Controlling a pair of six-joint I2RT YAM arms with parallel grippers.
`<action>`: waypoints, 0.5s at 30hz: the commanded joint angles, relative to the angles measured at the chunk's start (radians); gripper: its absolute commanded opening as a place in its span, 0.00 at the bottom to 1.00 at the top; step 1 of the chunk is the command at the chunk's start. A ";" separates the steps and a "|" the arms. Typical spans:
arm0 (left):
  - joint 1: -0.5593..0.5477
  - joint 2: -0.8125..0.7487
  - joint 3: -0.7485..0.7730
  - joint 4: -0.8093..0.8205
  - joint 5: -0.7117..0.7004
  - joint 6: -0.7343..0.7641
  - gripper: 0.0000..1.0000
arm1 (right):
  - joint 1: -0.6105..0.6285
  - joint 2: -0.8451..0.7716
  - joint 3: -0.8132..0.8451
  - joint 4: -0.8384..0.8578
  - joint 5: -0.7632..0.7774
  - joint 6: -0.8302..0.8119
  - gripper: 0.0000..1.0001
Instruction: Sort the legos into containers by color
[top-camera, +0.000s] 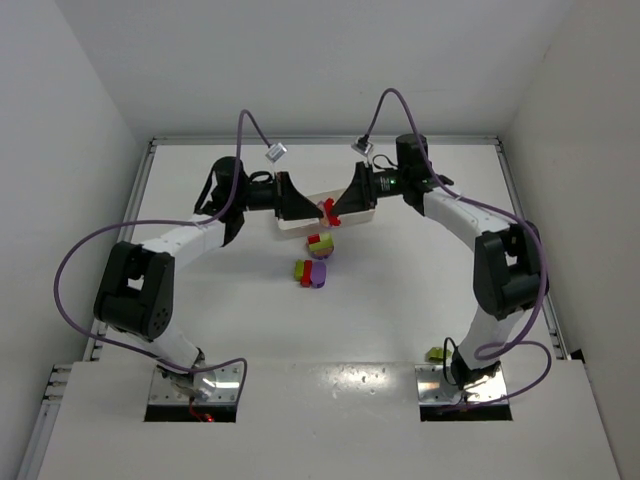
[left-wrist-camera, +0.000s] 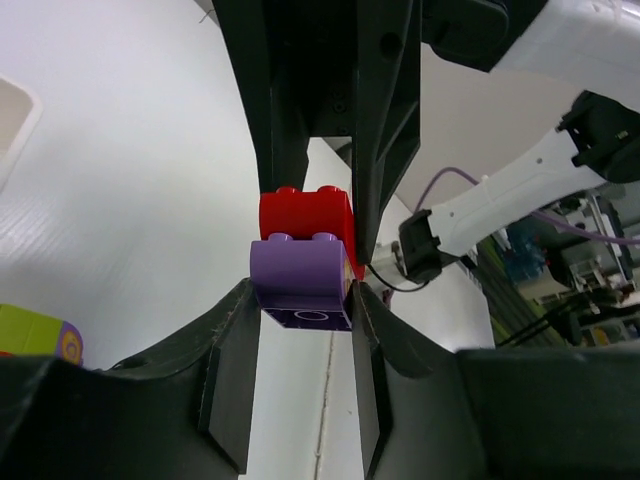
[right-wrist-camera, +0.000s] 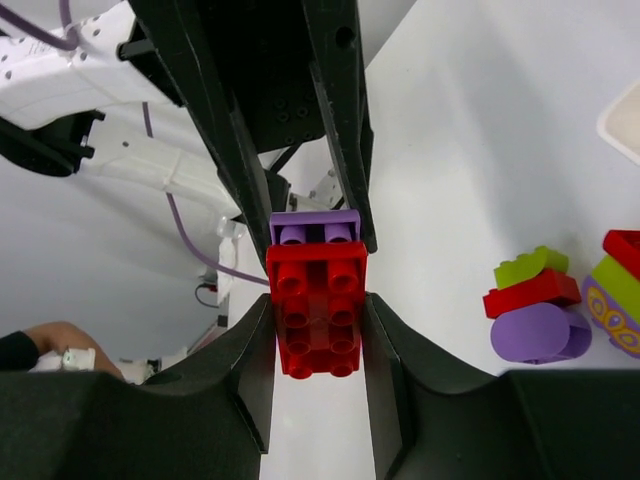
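My left end effector (left-wrist-camera: 305, 312) clamps the small purple plastic brick (left-wrist-camera: 303, 278) by its flat sides. My right end effector (right-wrist-camera: 318, 322) clamps the red plastic brick (left-wrist-camera: 305, 212) at its three o'clock. Both look light, hard and slick.

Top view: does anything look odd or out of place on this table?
Yes. A yellow-green brick lies alone beside the right arm's base, far from the other bricks mid-table. Also, the left claw and right claw both grip one joined purple-and-red pair.
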 joint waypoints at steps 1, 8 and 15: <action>-0.002 -0.051 -0.001 -0.069 -0.032 0.117 0.00 | -0.052 0.023 0.057 0.041 0.041 0.015 0.00; 0.111 -0.132 -0.079 -0.284 -0.118 0.259 0.00 | -0.147 0.088 0.164 -0.092 0.114 -0.100 0.00; 0.161 -0.137 0.024 -0.554 -0.409 0.499 0.00 | -0.164 0.161 0.290 -0.306 0.349 -0.308 0.00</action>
